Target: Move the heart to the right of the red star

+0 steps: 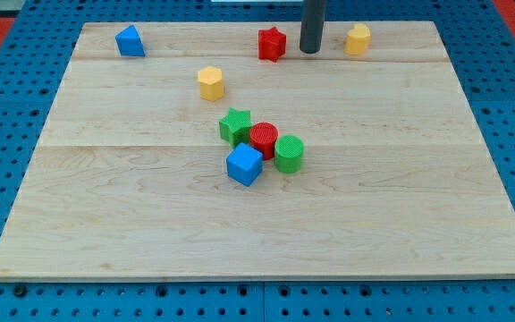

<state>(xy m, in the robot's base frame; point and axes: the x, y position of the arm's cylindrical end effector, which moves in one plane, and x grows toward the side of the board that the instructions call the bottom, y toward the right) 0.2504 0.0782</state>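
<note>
The red star point(273, 44) sits near the view's top, a little right of centre. The yellow heart point(358, 39) sits to its right, near the top edge. My tip point(310, 51) stands on the board between them, just right of the red star and left of the heart, touching neither as far as I can tell.
A blue block point(130, 41) sits at the top left. A yellow hexagon point(210, 82) lies left of centre. In the middle, a green star point(235, 125), red cylinder point(264, 140), green cylinder point(289, 154) and blue cube point(245, 165) cluster together on the wooden board point(105, 206).
</note>
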